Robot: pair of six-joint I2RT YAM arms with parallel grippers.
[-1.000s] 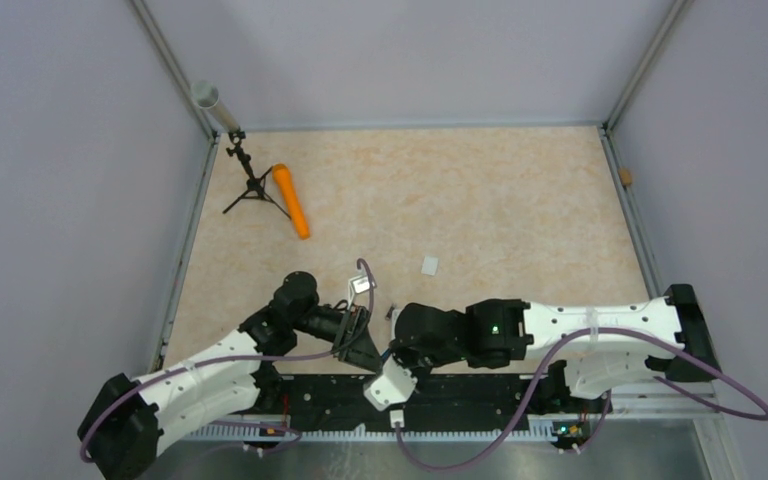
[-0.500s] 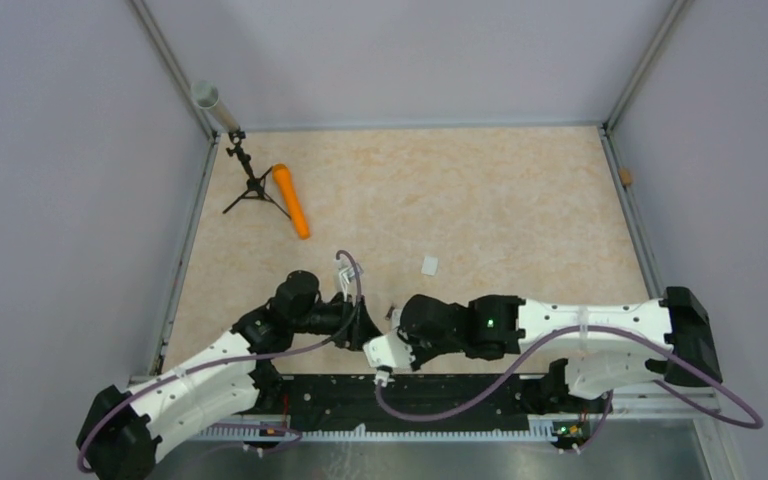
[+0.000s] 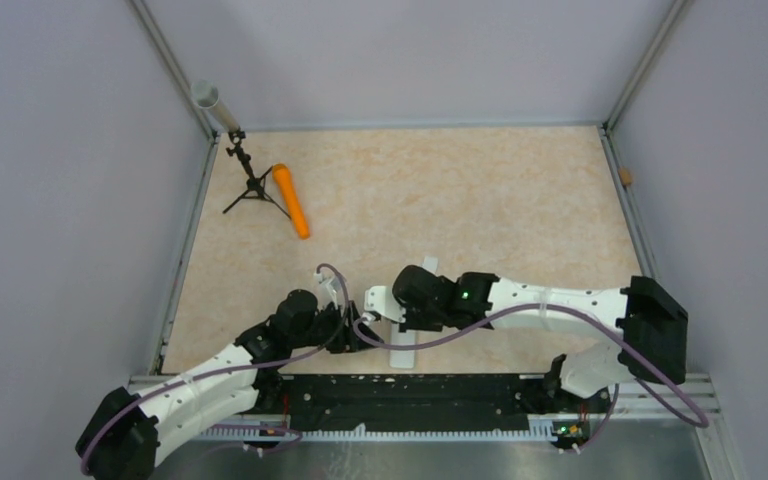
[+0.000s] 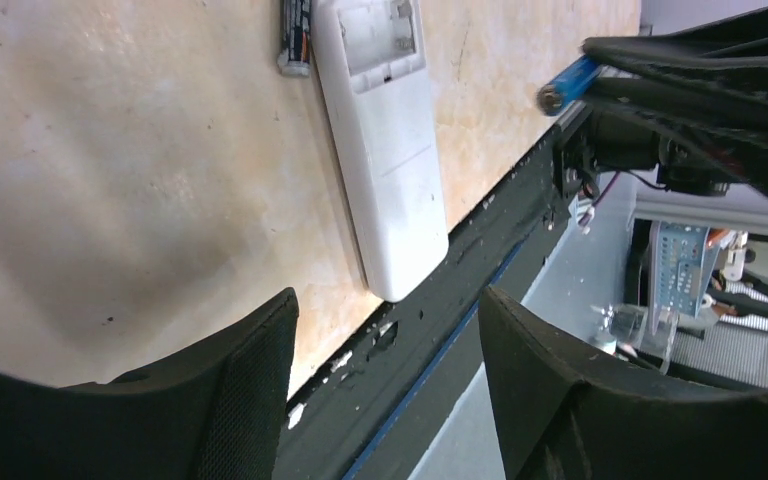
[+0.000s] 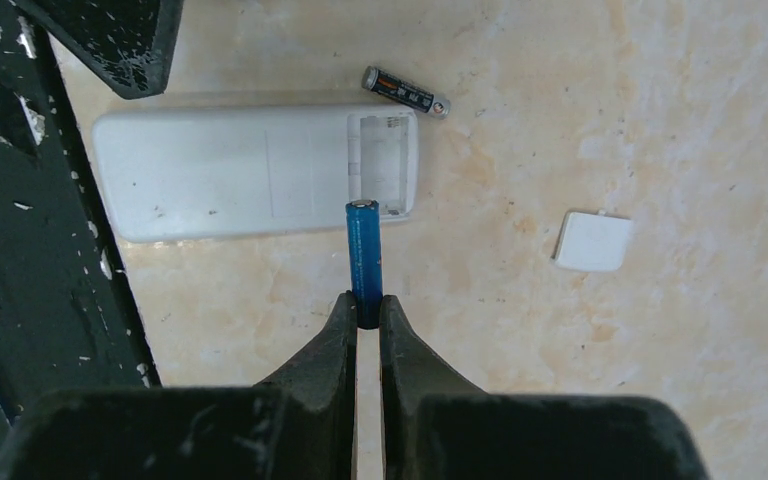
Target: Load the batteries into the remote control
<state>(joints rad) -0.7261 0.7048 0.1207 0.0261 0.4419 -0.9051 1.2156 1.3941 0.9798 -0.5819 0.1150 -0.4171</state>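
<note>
From my console: nearest the camera, the black rail (image 5: 40,250) runs along the front edge of the surface (image 3: 480,200). My left arm (image 3: 210,372) reaches low over the rail toward the middle. The left jaws stand wide open with nothing between them, and the wrist view looks past them at the remote control (image 4: 385,150).

The remote lies flat on the surface, white back up. Its plain end is at the rail and its other end points away from me. The battery recess (image 5: 385,165) at that farther end is uncovered, its white floor showing.

My right arm (image 3: 550,300) comes across from the right above the remote. The right jaws are pinched tight on one end of the blue battery (image 5: 364,250). The battery sticks out past the tips, and its free end hangs over the edge of the remote by the recess. I cannot tell whether it touches the remote.

The dark battery (image 5: 406,92) lies on the surface just beside the recess end of the remote. A small white cover (image 5: 593,241) lies flat a little farther out, apart from both.

Well back on the left, an orange cylinder (image 3: 291,200) lies next to a small black tripod (image 3: 250,185). A grey tube (image 3: 215,105) is mounted on top of the tripod.
</note>
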